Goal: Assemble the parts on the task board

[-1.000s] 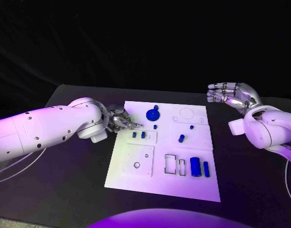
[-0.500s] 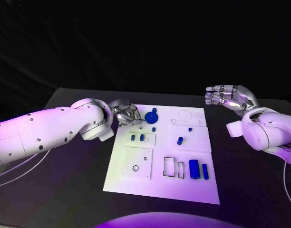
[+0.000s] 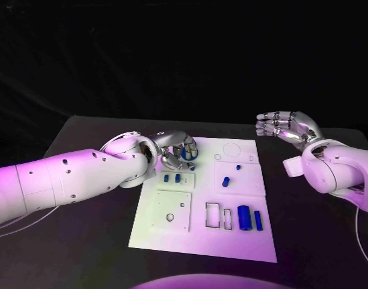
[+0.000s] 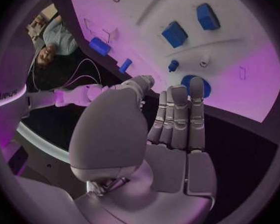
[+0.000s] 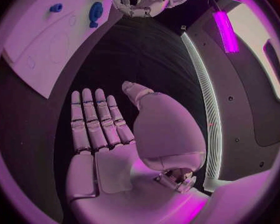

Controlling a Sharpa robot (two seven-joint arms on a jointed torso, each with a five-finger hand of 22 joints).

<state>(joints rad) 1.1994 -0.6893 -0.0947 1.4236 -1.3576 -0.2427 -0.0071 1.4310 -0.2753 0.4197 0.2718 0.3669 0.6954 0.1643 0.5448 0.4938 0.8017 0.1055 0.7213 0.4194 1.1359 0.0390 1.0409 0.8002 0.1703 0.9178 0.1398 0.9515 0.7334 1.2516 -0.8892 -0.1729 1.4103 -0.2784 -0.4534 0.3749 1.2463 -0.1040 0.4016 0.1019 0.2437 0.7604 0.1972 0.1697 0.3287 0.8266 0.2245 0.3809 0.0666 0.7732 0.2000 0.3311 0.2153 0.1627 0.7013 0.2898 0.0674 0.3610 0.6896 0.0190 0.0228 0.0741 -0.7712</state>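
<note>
Head view: white board (image 3: 203, 241) mid-table, blue parts (image 3: 246, 217) at its right edge and in recesses. Left hand (image 3: 177, 154), empty, fingers apart, over the board's far-left corner. Right hand (image 3: 285, 128) raised past the far-right corner, empty, fingers loosely curled.
Left wrist view: fingers (image 4: 180, 115) straight above a round blue part (image 4: 189, 84).
Right wrist view: fingers (image 5: 93, 119) extended, apart, over dark table (image 5: 140, 59).
</note>
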